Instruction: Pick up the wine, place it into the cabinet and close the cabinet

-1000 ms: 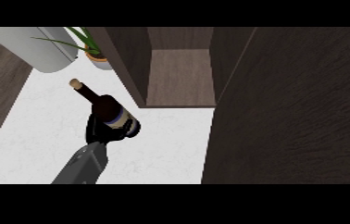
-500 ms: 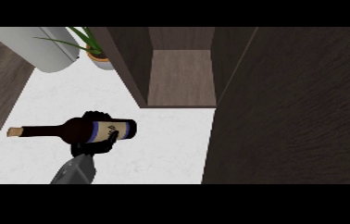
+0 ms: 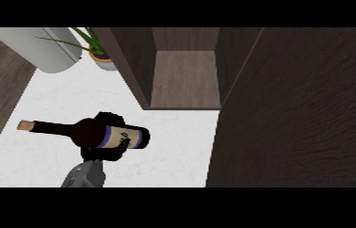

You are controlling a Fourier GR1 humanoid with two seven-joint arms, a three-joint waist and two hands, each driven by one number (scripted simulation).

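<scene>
The one cabinet [image 3: 184,76] stands open at the back of the white worktop [image 3: 167,147]; its dark door [image 3: 285,114] is swung toward the viewer at the right, probably so that the bottle can go onto the bare shelf inside. Far left there is one grey rounded object [image 3: 42,48], and beside it one potted plant [image 3: 97,50]. The single wine bottle [image 3: 90,133] lies almost horizontal above the worktop, cork to the left, well apart from the cabinet opening. The left robot hand [image 3: 103,151] has its fingers curled around the bottle's body from below, carrying it. The right robot hand is not visible.
</scene>
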